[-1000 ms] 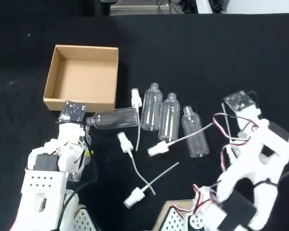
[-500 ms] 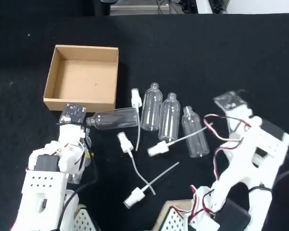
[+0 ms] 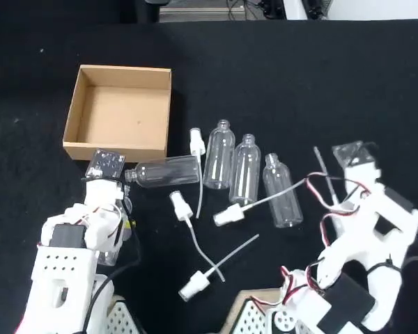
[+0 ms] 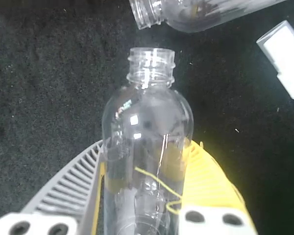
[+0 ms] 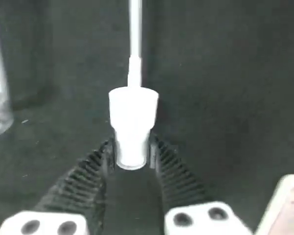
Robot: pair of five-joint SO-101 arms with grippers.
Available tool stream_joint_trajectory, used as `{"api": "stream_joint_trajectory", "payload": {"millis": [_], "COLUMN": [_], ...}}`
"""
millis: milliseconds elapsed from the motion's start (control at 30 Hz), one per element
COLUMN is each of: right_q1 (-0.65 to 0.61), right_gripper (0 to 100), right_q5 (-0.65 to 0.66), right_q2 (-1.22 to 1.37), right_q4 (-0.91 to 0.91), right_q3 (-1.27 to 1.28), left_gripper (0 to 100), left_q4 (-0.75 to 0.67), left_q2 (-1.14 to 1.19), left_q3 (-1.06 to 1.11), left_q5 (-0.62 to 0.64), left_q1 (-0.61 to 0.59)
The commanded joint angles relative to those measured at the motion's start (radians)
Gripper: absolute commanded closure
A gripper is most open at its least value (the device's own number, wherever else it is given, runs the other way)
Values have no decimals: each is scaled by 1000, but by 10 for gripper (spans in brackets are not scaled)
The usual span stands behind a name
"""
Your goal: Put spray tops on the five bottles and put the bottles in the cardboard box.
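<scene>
My left gripper (image 4: 147, 147) is shut on a clear, capless bottle (image 4: 147, 117), which shows by the left arm at the table's front left (image 3: 109, 252). Its mouth points toward a lying bottle (image 3: 167, 172) just in front of the cardboard box (image 3: 73, 115). My right gripper (image 5: 131, 147) is shut on a white spray top (image 5: 133, 112), tube pointing away from the wrist. That thin tube (image 3: 320, 163) sticks out from the right arm (image 3: 376, 216). Three more capless bottles (image 3: 219, 154) (image 3: 245, 169) (image 3: 282, 191) lie side by side mid-table.
Loose spray tops with long tubes lie around the bottles (image 3: 196, 142) (image 3: 179, 203) (image 3: 226, 216) (image 3: 195, 284). The open box holds nothing. Black cloth covers the table, with free room behind the bottles and to the far right.
The right arm swung left, then back to the right and slightly lower, closing its gripper on the spray top. The left arm and its bottle have not moved.
</scene>
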Motion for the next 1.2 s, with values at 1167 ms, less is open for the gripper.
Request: {"api": "stream_joint_trajectory", "payload": {"millis": [1167], "right_q1": [51], "right_gripper": [745], "right_q5": [1444], "right_q2": [-12], "right_q4": [471], "right_q3": [-328], "left_gripper": [960], "left_q4": [3], "left_q2": [-17], "left_q3": [-10], "left_q5": [5], "left_q1": [-12]}}
